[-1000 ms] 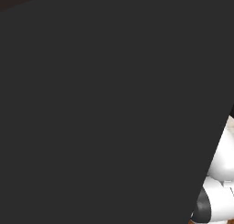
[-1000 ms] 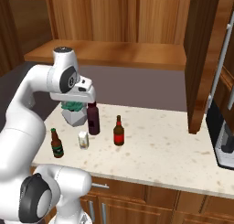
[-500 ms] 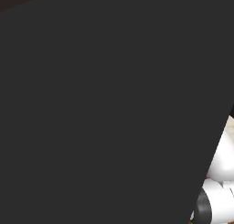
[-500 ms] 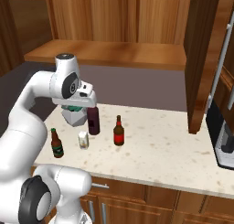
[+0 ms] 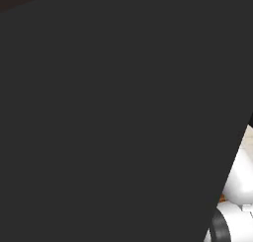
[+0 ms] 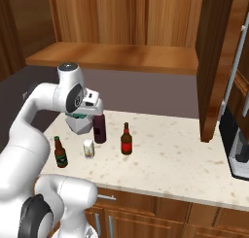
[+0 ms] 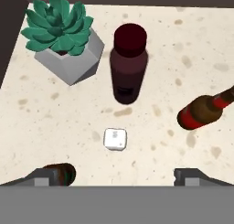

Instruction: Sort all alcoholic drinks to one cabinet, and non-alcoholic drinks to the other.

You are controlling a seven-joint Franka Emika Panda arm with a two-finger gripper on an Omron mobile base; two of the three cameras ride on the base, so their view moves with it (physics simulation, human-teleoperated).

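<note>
- A speckled cream table (image 6: pixel 165 159) runs under wooden wall cabinets (image 6: pixel 121 18); a dark flat panel (image 5: pixel 108 117) blocks the left base view.
- The claw (image 7: pixel 116 177) hangs open over the table, holding nothing.
- The white carton (image 7: pixel 114 139) stands below it, between the fingertips (image 7: pixel 42 178).
- The dark purple bottle (image 7: pixel 129 63) stands beyond, beside a potted succulent (image 7: pixel 61 33).
- One beer bottle (image 6: pixel 126 140) stands to the right, another (image 6: pixel 60 152) at the left, apart.

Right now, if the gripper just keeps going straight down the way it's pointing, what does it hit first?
Most likely the small white carton, which stands almost centred between the open gripper's fingertips; otherwise, bare countertop beside it. Depth is hard to judge.
</note>
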